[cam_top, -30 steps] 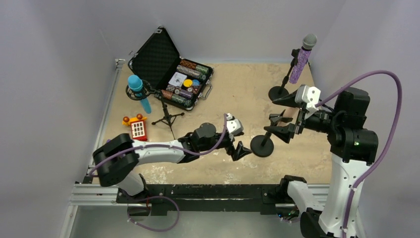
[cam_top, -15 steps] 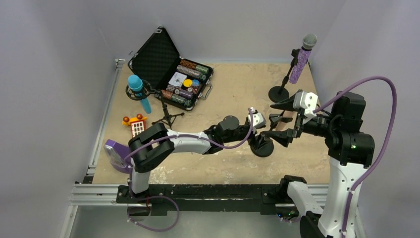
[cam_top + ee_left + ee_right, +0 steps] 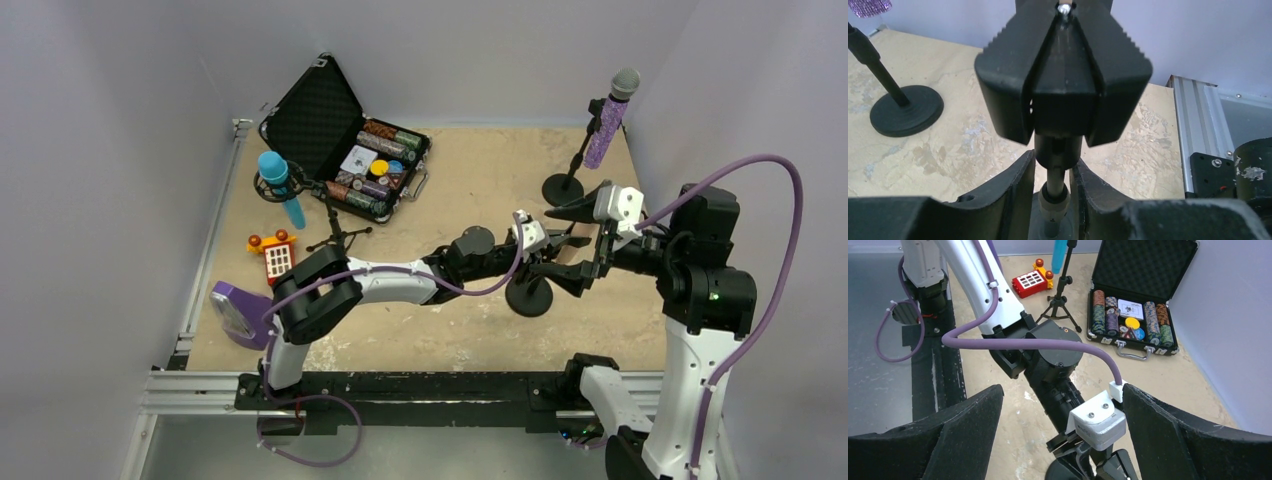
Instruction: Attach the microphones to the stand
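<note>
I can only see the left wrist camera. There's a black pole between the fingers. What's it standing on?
Observer: On a round black base, flat on the table.
Operator: Is anything else close by?
Observer: Yes. The right end effector hangs just to the right of the pole, fingers wide apart.
Operator: Are any microphones on stands already?
Observer: The blue microphone sits in the holder of the tripod stand, far left on the table.
</note>
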Robot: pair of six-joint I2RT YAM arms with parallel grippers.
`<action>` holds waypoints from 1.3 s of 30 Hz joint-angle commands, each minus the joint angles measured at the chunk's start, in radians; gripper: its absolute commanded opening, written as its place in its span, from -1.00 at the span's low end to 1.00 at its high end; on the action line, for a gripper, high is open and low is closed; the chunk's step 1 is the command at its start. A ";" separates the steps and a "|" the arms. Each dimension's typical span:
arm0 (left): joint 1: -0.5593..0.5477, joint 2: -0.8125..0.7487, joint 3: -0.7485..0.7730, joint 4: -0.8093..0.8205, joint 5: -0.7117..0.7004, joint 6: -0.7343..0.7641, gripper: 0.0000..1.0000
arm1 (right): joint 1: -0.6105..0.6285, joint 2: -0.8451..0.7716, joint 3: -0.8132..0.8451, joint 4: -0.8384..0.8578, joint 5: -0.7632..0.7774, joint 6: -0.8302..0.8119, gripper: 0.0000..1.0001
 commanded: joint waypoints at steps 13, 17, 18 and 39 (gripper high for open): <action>0.057 -0.141 -0.102 0.056 -0.106 0.074 -1.00 | 0.003 -0.019 -0.009 0.016 -0.042 0.012 0.85; 0.165 -0.217 -0.176 0.047 -0.136 0.054 -1.00 | 0.002 -0.022 -0.002 0.007 -0.053 0.006 0.85; 0.194 -0.232 -0.191 0.045 -0.140 0.048 -1.00 | 0.002 -0.023 0.000 0.004 -0.056 0.005 0.85; 0.466 -0.199 -0.170 -0.016 -0.320 0.009 -1.00 | 0.002 -0.054 -0.053 0.013 -0.050 -0.008 0.86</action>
